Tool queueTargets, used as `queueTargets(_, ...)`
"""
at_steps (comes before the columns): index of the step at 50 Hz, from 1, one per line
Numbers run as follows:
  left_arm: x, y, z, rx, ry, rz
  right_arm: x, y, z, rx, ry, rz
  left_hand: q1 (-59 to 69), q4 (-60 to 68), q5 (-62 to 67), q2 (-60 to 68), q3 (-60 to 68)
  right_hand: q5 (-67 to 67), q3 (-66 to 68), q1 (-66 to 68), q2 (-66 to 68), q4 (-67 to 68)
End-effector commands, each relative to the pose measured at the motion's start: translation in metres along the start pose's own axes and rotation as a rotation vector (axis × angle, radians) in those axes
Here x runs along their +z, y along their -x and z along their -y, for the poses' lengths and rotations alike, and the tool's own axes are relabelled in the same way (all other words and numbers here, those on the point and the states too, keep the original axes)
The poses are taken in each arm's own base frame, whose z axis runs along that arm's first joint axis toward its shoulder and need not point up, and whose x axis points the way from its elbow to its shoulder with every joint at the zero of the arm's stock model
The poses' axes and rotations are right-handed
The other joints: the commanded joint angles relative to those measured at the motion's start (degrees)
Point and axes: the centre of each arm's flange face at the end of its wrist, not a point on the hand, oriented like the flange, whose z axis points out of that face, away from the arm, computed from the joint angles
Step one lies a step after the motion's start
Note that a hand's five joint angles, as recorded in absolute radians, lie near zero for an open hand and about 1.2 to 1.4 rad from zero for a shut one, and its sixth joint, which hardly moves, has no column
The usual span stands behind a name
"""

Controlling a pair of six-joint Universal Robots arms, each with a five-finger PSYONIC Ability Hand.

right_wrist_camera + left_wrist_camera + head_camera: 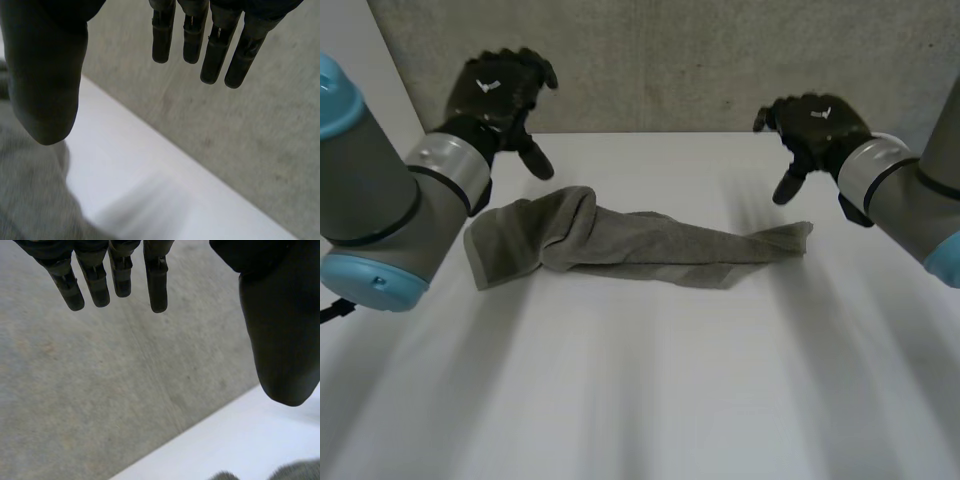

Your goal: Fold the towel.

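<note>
Likely soft, light, floppy towel (pixel 650 245) in mid frame, best grabbed at both ends; left hand (pixel 500 90) and right hand (pixel 815 125) open, holding nothing.

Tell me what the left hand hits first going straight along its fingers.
Likely the grey wall behind the table: the left hand aims its fingers at it, nothing between. The towel lies below that line.

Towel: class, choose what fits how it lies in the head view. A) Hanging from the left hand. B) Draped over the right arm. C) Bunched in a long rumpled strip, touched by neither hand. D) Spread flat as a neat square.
C: the towel lies crumpled lengthwise on the table, with the left hand and right hand open and apart from it.
</note>
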Motion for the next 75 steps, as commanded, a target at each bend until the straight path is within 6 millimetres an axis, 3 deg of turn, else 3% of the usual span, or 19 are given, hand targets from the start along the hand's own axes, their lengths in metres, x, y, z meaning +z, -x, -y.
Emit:
queueTargets(1,0.008,-0.008,-0.041,0.115,0.083,-0.046,0.015,0.002,-0.041,-0.019,0.104,0.001,-1.2,-0.9,-1.0,-0.9,-1.0,-1.3,-4.9,-4.9,-4.9,-3.3)
queueTargets(8,0.014,-0.013,-0.096,0.212,0.201,-0.077,0.025,0.014,-0.079,-0.009,0.187,0.028,-0.4,0.0,-0.2,-0.1,-0.2,0.1,-3.5,-3.6,-3.6,-1.9)
queueTargets(16,0.014,-0.017,-0.131,0.255,0.271,-0.097,0.034,0.014,-0.11,-0.089,0.253,-0.019,0.4,0.8,0.7,0.8,0.7,1.4,-2.2,-2.2,-2.2,-0.6)
queueTargets(30,0.017,-0.02,-0.158,0.254,0.322,-0.103,0.039,0.015,-0.134,-0.192,0.288,-0.049,1.8,2.2,2.0,2.1,2.0,11.2,7.6,7.5,7.5,9.2)
queueTargets(33,0.017,-0.02,-0.162,0.254,0.327,-0.104,0.039,0.016,-0.136,-0.191,0.293,-0.047,6.0,6.4,6.2,6.3,6.2,18.1,14.5,14.4,14.4,16.1)
queueTargets(35,0.017,-0.021,-0.163,0.253,0.329,-0.105,0.039,0.016,-0.136,-0.192,0.291,-0.047,17.0,17.4,17.3,17.3,17.2,38.0,34.4,34.3,34.3,36.0)
queueTargets(36,0.017,-0.021,-0.163,0.253,0.329,-0.105,0.039,0.016,-0.136,-0.192,0.291,-0.047,17.1,17.5,17.3,17.4,17.3,38.1,34.5,34.4,34.4,36.1)
queueTargets(39,0.018,-0.019,-0.16,0.254,0.323,-0.095,0.039,0.015,-0.132,-0.192,0.282,-0.05,34.8,35.1,35.0,35.1,35.0,61.0,57.4,57.3,57.4,59.0)
queueTargets(40,0.019,-0.018,-0.156,0.257,0.316,-0.084,0.039,0.014,-0.128,-0.186,0.272,-0.055,47.9,48.3,48.1,48.2,48.1,61.7,58.1,58.1,58.1,59.7)
queueTargets(43,0.022,-0.012,-0.139,0.258,0.29,-0.038,0.036,0.012,-0.116,-0.18,0.247,-0.064,63.8,64.2,64.0,64.1,64.0,61.7,58.1,58.1,58.1,59.7)
queueTargets(49,0.021,-0.004,-0.095,0.248,0.21,0.031,0.029,0.006,-0.087,-0.152,0.182,-0.085,66.7,67.1,66.9,67.0,66.9,61.7,58.1,58.1,58.1,59.7)
queueTargets(54,0.013,0.007,-0.025,0.133,0.058,0.081,0.011,-0.007,-0.025,-0.07,0.036,-0.119,66.7,67.1,66.9,67.0,66.9,61.7,58.1,58.1,58.1,59.7)
queueTargets(59,0.005,0.013,0.013,0.044,-0.03,0.096,-0.005,-0.013,0.012,-0.026,-0.06,-0.119,66.7,67.1,66.9,67.0,66.9,61.7,58.1,58.1,58.1,59.7)
queueTargets(68,-0.004,0.018,0.027,0.029,-0.016,0.103,-0.014,-0.015,0.024,-0.01,-0.065,-0.099,66.7,67.1,66.9,67.0,66.9,61.7,58.1,58.1,58.1,59.7)
queueTargets(69,-0.004,0.017,0.026,0.027,-0.009,0.098,-0.014,-0.01,0.019,-0.003,-0.036,-0.079,66.7,67.1,66.9,67.0,66.9,52.8,49.2,49.1,49.2,50.8)
queueTargets(70,-0.005,0.014,0.026,0.026,-0.005,0.091,-0.014,-0.006,0.015,0.0,-0.008,-0.061,66.7,67.1,66.9,67.0,66.9,31.4,27.8,27.7,27.8,29.4)
queueTargets(71,-0.005,0.014,0.026,0.026,-0.005,0.091,-0.014,-0.006,0.015,0.0,-0.008,-0.06,66.7,67.1,66.9,67.0,66.9,31.2,27.6,27.5,27.5,29.2)
queueTargets(72,-0.006,0.012,0.025,0.024,0.002,0.086,-0.012,-0.002,0.007,0.006,0.024,-0.047,66.7,67.1,66.9,67.0,66.9,13.4,9.8,9.7,9.7,11.4)
queueTargets(75,-0.01,0.005,0.025,0.019,0.016,0.066,-0.009,0.005,-0.002,-0.003,0.068,-0.022,66.7,67.1,66.9,67.0,66.9,7.0,3.4,3.3,3.3,5.0)
